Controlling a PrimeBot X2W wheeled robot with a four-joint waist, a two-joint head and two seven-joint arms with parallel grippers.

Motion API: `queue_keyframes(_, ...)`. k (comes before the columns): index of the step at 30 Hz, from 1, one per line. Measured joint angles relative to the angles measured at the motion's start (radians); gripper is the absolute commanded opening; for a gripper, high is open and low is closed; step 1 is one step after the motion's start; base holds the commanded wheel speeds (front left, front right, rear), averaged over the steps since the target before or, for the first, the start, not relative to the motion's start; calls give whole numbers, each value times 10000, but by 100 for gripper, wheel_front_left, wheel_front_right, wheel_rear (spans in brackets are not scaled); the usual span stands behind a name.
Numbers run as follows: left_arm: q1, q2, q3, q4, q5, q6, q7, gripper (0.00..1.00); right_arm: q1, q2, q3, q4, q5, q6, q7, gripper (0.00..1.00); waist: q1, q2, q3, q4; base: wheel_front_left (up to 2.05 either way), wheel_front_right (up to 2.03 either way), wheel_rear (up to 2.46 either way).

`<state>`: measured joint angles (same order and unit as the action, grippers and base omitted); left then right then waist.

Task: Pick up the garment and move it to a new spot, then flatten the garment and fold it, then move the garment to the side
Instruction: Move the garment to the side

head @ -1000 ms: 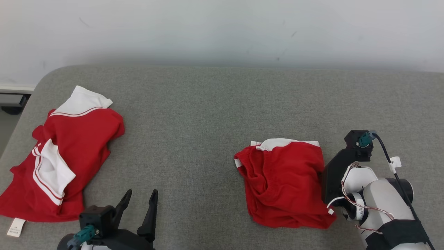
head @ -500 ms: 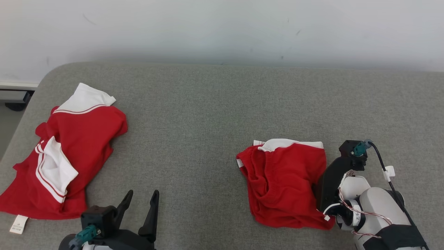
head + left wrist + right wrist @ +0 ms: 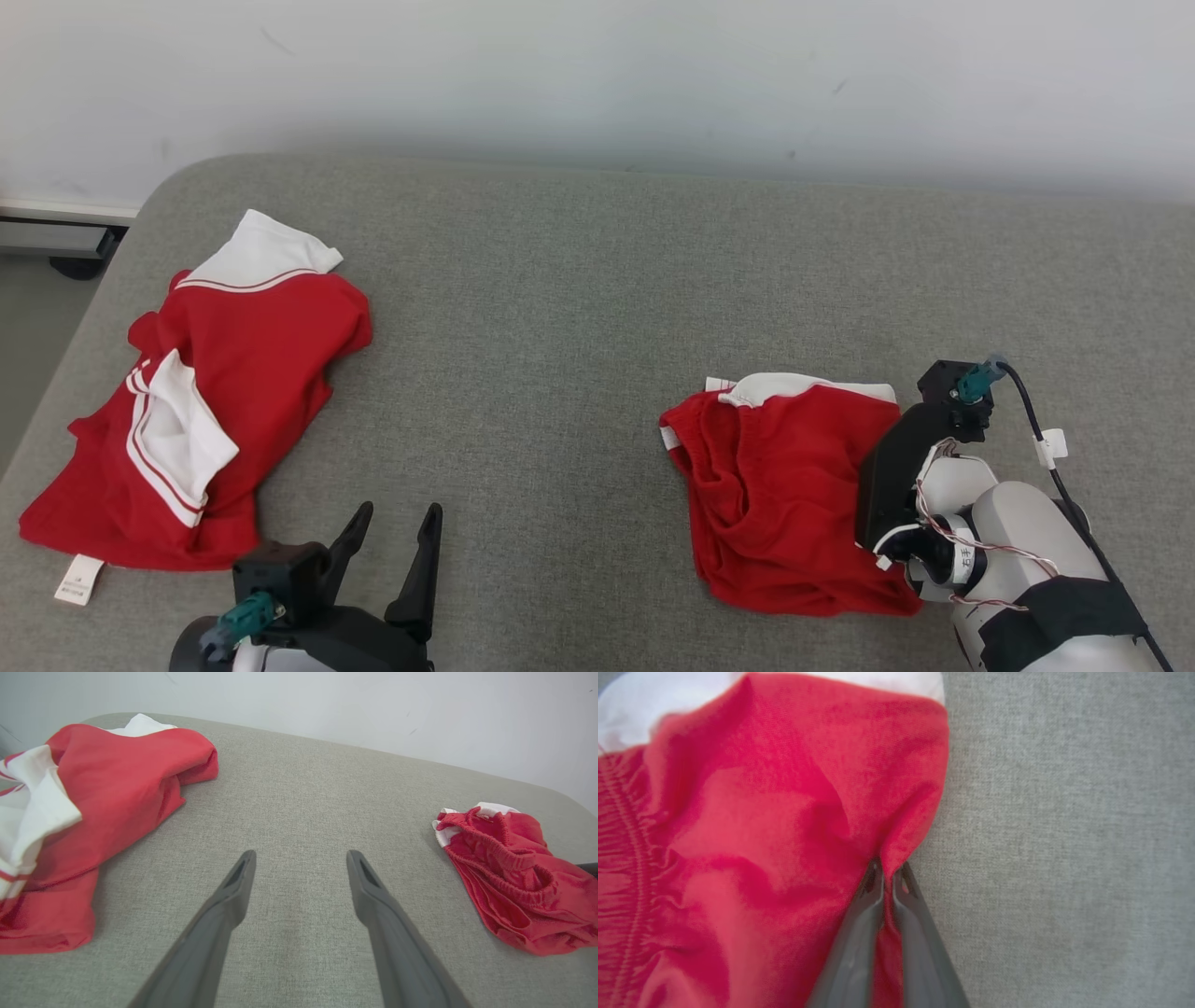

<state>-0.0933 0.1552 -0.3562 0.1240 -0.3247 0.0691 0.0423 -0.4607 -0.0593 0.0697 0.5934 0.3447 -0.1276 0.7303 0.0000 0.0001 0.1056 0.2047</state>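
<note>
Right gripper (image 3: 887, 868): fingers pressed together, pinching a fold at the right-hand edge of the garment (image 3: 761, 812).
Garment position: red shorts with white trim, crumpled on the grey padded surface (image 3: 560, 327), right of centre in the head view (elastic waistband turned toward the left arm).
Contact: red fabric bunches into a ridge between the two dark fingertips; the rest of the garment lies on the surface.
Left gripper (image 3: 399, 513): fingers spread wide, empty, low over bare surface at the lower left of the head view.
Second item: red and white shirt (image 3: 243, 373), rumpled, at the left end of the surface, well apart from the shorts.
Background: pale wall (image 3: 597, 75) behind the surface.
</note>
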Motion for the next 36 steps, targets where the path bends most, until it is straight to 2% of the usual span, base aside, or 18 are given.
queue_keyframes(10, 29, 29, 136, 100, 2, 12, -146, 100, -275, -151, -88, 259, -403, 0, -104, 0, 0, 0, -184, 0, 0, 0, 0)
queue_keyframes(18, 35, 134, 176, 8, 90, 23, -222, 100, -401, -1097, -761, 397, -403, 0, -454, 0, 0, 0, -399, -201, 0, 0, 0)
queue_keyframes(24, 26, 182, 150, -188, 180, 23, -268, 100, -373, -2174, -1223, 554, -401, 56, -656, 0, -1, 0, -411, -238, 0, 0, 0)
queue_keyframes(36, 11, 405, 44, -640, 447, 8, -236, 100, -121, -3511, -2153, 811, -290, 54, -1060, 0, -1, 0, -20, -88, 0, 0, 0)
